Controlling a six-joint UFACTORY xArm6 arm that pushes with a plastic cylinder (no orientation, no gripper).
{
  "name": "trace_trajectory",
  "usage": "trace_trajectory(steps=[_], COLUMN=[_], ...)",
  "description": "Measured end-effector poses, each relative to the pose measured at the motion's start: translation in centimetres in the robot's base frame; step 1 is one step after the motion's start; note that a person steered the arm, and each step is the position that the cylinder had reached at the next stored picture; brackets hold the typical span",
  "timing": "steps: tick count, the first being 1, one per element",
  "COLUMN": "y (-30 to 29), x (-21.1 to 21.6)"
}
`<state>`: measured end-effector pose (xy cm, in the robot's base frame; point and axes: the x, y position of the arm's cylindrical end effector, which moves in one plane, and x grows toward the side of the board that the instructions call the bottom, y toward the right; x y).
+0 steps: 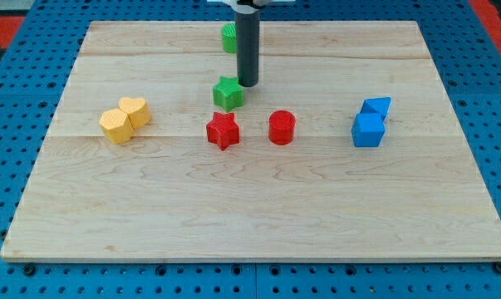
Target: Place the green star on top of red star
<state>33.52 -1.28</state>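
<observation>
The green star (228,92) lies near the middle of the wooden board (258,208), just above the red star (222,130), with a small gap between them. My tip (248,84) stands at the green star's upper right edge, touching it or very close. The rod rises from there to the view's top.
A second green block (228,37) sits at the view's top, partly hidden behind the rod. A red cylinder (282,127) lies right of the red star. A yellow heart (135,110) and a yellow hexagon block (115,125) sit at the left. A blue triangle (376,106) and a blue cube (367,130) sit at the right.
</observation>
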Motion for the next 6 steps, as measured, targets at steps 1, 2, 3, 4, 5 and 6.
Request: trace_trajectory(steps=[1,2,3,4,5,6], y=[-0.1,-0.4,-0.5,-3.9,-4.3,-0.8], x=[3.6,3.8,-0.3,0.4,2.5,4.6])
